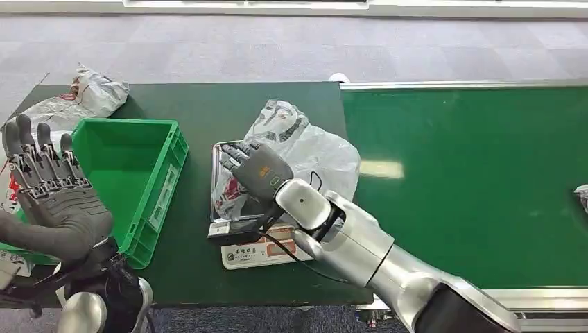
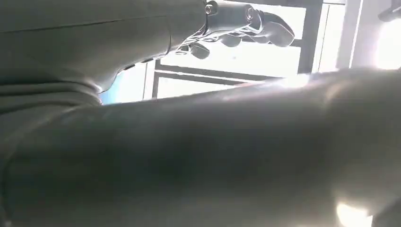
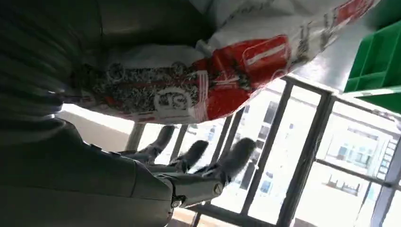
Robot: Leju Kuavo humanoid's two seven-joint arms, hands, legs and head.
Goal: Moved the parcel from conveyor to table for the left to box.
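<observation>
The parcel (image 1: 315, 149), a white plastic bag with red and black print, lies on a metal weighing tray (image 1: 216, 173) in the middle of the dark green table. My right hand (image 1: 255, 168) lies over its left part, fingers spread. In the right wrist view the parcel (image 3: 198, 85) is close against the palm side while the fingers (image 3: 234, 158) stretch out straight, apart from it. My left hand (image 1: 52, 198) is raised at the left front, palm up, fingers (image 2: 265, 26) extended and holding nothing. The green box (image 1: 149, 201) stands to the left of the tray.
A second printed bag (image 1: 83, 97) lies behind the box at the table's far left. The green conveyor (image 1: 471, 180) runs along the right, with a small pale item (image 1: 581, 195) at its right edge. A labelled scale base (image 1: 253, 255) sits under the tray.
</observation>
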